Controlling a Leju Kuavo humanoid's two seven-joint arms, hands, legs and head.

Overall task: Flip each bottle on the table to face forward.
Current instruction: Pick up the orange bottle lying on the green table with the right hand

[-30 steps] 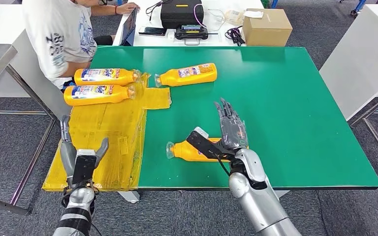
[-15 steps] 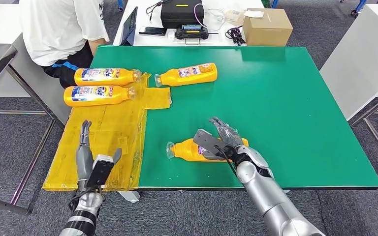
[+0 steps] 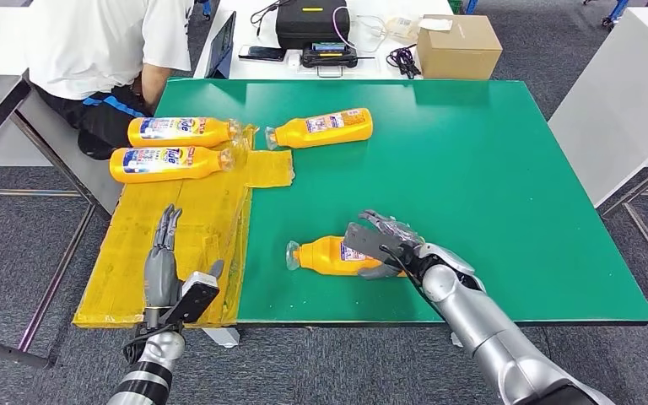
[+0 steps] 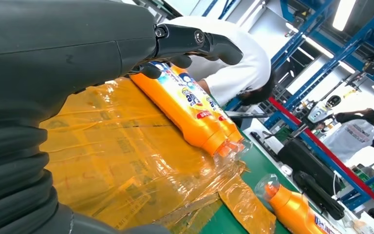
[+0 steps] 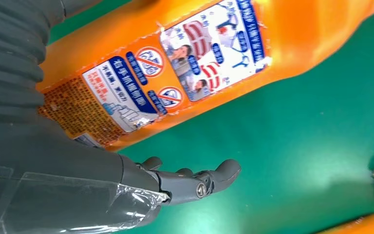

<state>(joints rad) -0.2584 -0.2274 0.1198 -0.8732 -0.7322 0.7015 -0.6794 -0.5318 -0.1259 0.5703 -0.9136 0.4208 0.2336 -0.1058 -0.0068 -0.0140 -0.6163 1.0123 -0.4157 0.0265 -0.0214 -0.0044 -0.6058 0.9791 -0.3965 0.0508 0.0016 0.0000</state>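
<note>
Right robot hand [image 3: 386, 245] is over nearest bottle [image 3: 331, 256]; left robot hand [image 3: 169, 274] spread wide.

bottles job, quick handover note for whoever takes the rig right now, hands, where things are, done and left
Right hand is open over the near bottle, which lies on the green table with its back label up; it isn't gripped. Left hand open over the yellow sheet.
Done: two bottles on the sheet lie front label up.
Left: flip the near bottle; check the far bottle.
</note>
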